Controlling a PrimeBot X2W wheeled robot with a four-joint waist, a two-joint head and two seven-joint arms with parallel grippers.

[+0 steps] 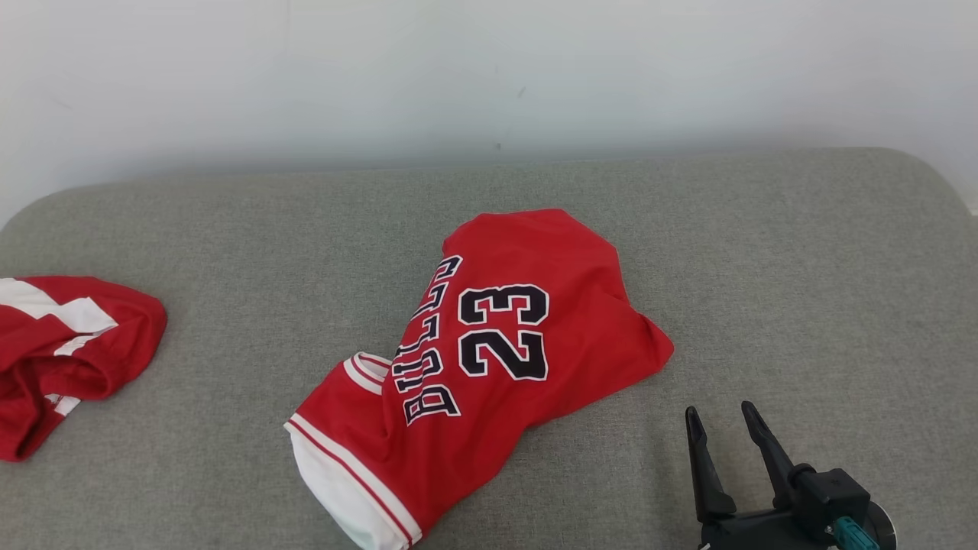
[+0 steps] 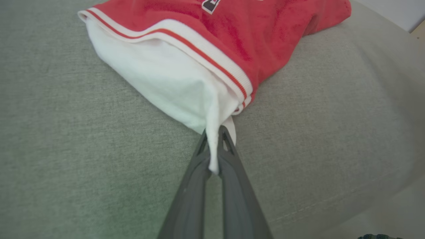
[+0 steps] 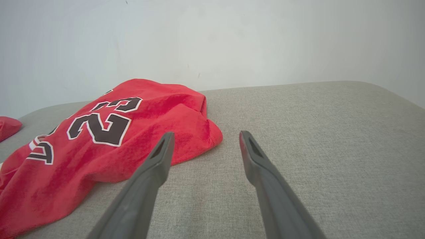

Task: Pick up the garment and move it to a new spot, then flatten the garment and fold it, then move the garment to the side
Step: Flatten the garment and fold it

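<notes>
Jaws of the left gripper (image 2: 213,139) are clenched on the white edge of the garment (image 1: 504,328), probably to pull it flat. It lies crumpled mid-cushion (image 1: 764,267). Nearby, the right gripper (image 1: 720,412) hovers released.

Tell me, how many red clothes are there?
2. The red jersey with 23 lies in the middle. Another red-and-white garment sits at the left edge, partly cut off by the picture.
</notes>
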